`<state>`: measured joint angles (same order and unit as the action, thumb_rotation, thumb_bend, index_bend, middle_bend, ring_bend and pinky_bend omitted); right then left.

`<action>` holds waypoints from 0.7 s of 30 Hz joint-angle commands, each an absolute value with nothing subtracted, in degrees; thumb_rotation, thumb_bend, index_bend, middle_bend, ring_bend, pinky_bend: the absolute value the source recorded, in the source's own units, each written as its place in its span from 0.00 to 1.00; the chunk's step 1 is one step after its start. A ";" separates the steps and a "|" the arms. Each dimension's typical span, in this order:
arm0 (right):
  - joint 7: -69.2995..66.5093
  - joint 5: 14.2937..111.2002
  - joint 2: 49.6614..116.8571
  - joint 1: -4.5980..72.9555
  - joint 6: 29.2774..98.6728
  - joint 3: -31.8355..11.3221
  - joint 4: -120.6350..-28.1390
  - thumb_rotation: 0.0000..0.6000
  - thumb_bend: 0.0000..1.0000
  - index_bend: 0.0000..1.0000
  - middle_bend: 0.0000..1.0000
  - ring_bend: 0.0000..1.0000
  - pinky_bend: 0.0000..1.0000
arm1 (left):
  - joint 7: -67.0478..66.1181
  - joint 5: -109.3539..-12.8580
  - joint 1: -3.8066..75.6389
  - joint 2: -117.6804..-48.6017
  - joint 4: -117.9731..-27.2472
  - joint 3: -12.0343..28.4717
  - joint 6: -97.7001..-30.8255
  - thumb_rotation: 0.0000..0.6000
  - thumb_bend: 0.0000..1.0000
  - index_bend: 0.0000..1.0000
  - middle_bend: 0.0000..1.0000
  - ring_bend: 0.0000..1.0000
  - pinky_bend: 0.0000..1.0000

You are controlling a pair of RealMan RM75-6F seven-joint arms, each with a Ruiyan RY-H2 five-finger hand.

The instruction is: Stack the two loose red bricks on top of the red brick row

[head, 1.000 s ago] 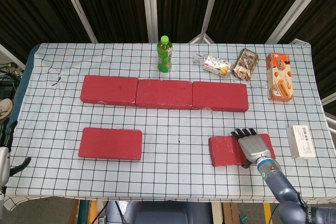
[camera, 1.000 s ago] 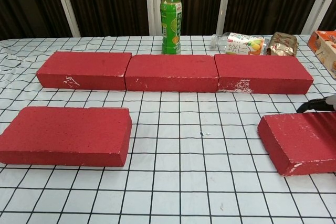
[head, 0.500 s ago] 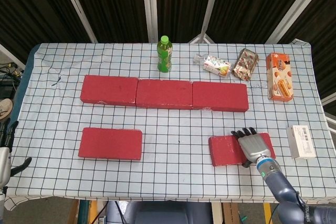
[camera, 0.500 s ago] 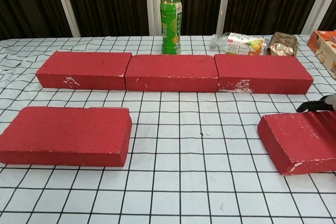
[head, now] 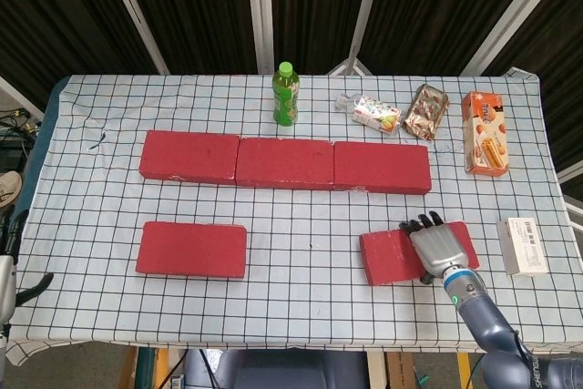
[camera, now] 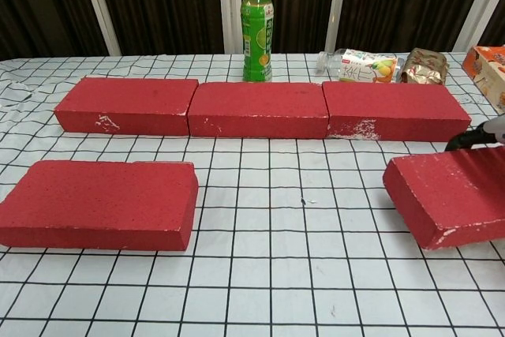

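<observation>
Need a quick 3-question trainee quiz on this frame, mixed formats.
1. True or false: the right hand is lifting the right loose brick.
2. How many bricks make up the red brick row?
3. Which item stands upright behind the row? A) green bottle B) orange box C) white box

Key: 1 true. 2 three. 3 A; the orange box lies flat at the far right, and the white box lies nearer the robot than the row. The left loose brick is untouched; only a little of the left hand shows at the frame edge.
</observation>
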<state>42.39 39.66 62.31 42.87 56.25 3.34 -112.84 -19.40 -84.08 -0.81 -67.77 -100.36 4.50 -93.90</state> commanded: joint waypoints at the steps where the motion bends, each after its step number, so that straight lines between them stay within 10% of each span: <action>1: 46.08 34.58 58.49 46.80 57.27 1.06 -116.90 1.00 0.19 0.25 0.20 0.09 0.00 | -19.07 -83.62 -0.68 -67.70 -100.21 4.74 -93.61 1.00 0.00 0.00 0.00 0.00 0.05; 9: 54.81 10.23 53.72 61.85 55.53 -5.70 -120.76 1.00 0.19 0.27 0.22 0.12 0.00 | -19.14 -81.46 -0.25 -67.84 -99.74 5.70 -92.76 1.00 0.00 0.00 0.00 0.00 0.05; 21: 61.37 -21.83 63.18 82.64 54.52 -14.37 -100.86 1.00 0.19 0.31 0.24 0.15 0.00 | -21.68 -77.97 0.86 -69.45 -99.23 7.68 -92.11 1.00 0.00 0.00 0.00 0.00 0.05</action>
<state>58.62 -16.59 59.13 76.99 54.35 -11.16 -107.31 -21.63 -78.02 0.82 -69.39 -99.28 7.62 -92.06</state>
